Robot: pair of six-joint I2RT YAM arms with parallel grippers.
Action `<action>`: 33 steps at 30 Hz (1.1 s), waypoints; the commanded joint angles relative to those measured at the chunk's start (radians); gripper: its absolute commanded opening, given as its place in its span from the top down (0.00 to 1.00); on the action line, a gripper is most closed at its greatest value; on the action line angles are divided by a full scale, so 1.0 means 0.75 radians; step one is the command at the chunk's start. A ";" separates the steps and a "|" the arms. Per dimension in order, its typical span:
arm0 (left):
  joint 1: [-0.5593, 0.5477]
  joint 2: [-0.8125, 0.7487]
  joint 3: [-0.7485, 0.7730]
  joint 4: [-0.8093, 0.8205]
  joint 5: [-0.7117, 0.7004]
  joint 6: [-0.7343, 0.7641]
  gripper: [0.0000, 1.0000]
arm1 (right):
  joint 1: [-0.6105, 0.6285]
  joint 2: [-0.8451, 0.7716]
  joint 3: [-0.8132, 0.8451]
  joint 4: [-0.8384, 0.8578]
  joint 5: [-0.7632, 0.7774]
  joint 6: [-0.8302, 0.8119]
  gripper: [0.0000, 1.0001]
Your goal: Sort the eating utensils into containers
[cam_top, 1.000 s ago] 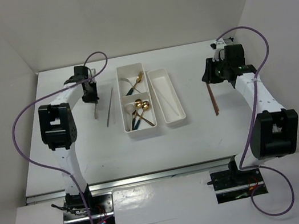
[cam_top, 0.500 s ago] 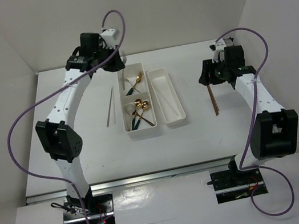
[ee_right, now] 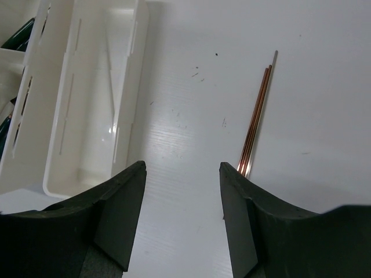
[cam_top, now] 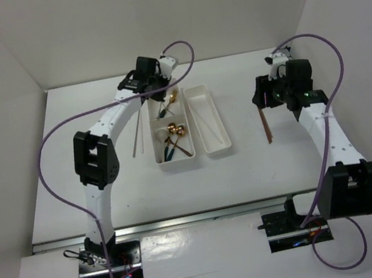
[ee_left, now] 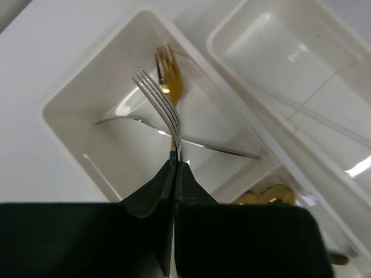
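Observation:
My left gripper (cam_top: 162, 98) (ee_left: 175, 163) is shut on the handle of a silver fork (ee_left: 157, 98), tines pointing away. It hangs over the far compartment of the wide tray (cam_top: 157, 146) (ee_left: 75, 124). A gold fork (ee_left: 169, 75) and a silver utensil (ee_left: 208, 147) lie in that compartment. Gold spoons with dark green handles (cam_top: 174, 135) fill the near compartment. The narrow tray (cam_top: 228, 143) (ee_right: 125, 110) holds white chopsticks (cam_top: 204, 117). My right gripper (cam_top: 263, 95) (ee_right: 181, 168) is open above bare table, with brown chopsticks (cam_top: 265, 125) (ee_right: 255, 116) just beside its right finger.
A pair of silver chopsticks (cam_top: 136, 133) lies on the table left of the wide tray. White walls enclose the table on the left, back and right. A purple cable loops off each arm.
My left arm has swung from the table left of the wide tray to above its far compartment, carrying the fork. My right gripper has opened wider near the brown chopsticks.

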 commanded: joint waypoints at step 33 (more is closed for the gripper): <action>0.064 -0.523 -0.207 0.102 0.168 -0.249 0.39 | -0.071 0.098 -0.192 0.023 0.204 -0.293 0.64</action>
